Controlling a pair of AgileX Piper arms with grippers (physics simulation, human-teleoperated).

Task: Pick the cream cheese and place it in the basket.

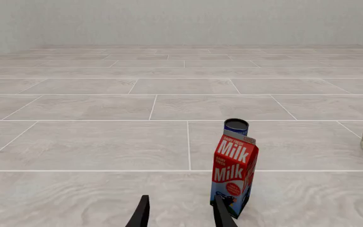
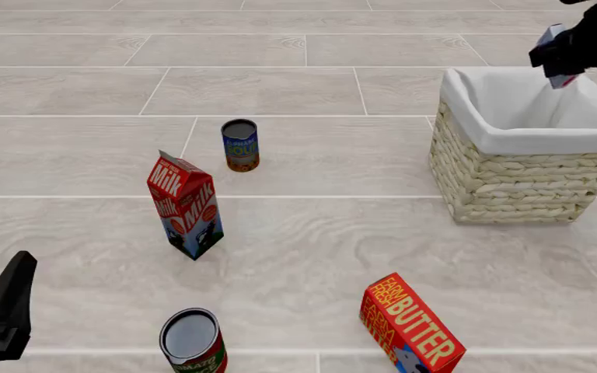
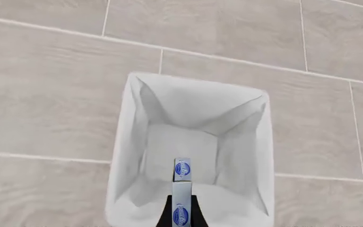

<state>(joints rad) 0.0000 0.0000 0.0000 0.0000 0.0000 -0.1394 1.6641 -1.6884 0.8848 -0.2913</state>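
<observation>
Pale wood-grain tiles (image 2: 277, 93) cover the surface on which the basket (image 2: 516, 179) stands. Directly above the basket's white-lined hollow, the cream cheese (image 3: 181, 189) is held edge-on, pinched between the jaws of the right gripper (image 2: 568, 54). Well to the left of the basket, a milk carton (image 2: 186, 206) is seen upright, with a can (image 2: 240, 144) beyond it. The left gripper (image 1: 180, 213) is kept low near the carton, its jaws spread and nothing between them.

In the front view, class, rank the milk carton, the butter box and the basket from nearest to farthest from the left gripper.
From the left gripper:
1. Milk carton, just ahead and to its right.
2. Butter box, along the near edge, farther right.
3. Basket, far right.
</observation>
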